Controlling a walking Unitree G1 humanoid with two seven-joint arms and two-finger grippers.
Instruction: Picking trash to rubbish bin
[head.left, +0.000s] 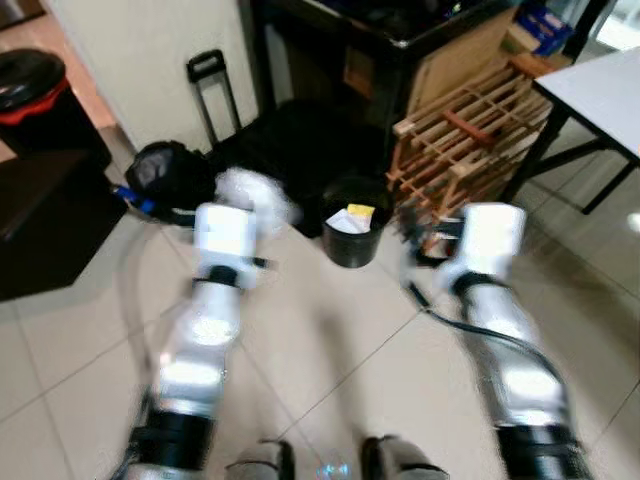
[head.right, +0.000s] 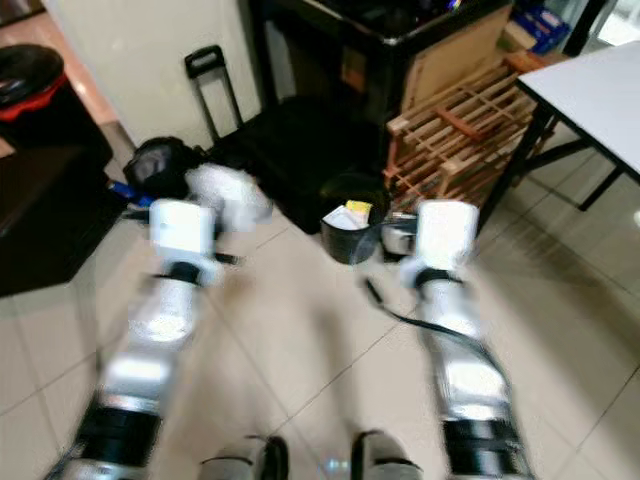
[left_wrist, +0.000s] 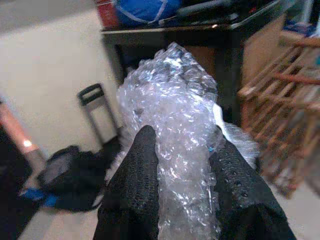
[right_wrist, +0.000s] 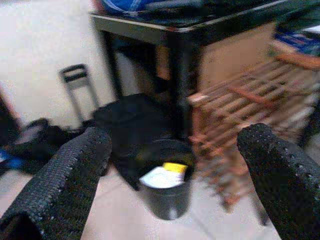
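Left eye view: we take the black rubbish bin (head.left: 352, 235) on the tiled floor (head.left: 330, 350) as landmark; white and yellow scraps lie inside it. Our left gripper (head.left: 255, 197) is raised to the bin's left, apart from it, carrying a pale blurred wad of bubble wrap (head.left: 262, 194). Our right arm (head.left: 490, 300) reaches forward on the bin's right. A wooden rack (head.left: 470, 130) leans just behind and right of the bin, beside a black table (head.left: 390, 40).

Right eye view: the same layout, with a black bag (head.right: 165, 168) well left of the bin.

Left wrist view: both black fingers (left_wrist: 140, 185) are clamped on the crumpled bubble wrap, which sticks out past the fingertips.

Right wrist view: our right gripper (right_wrist: 175, 145) is spread wide and empty, its fingers framing the bin beyond them.
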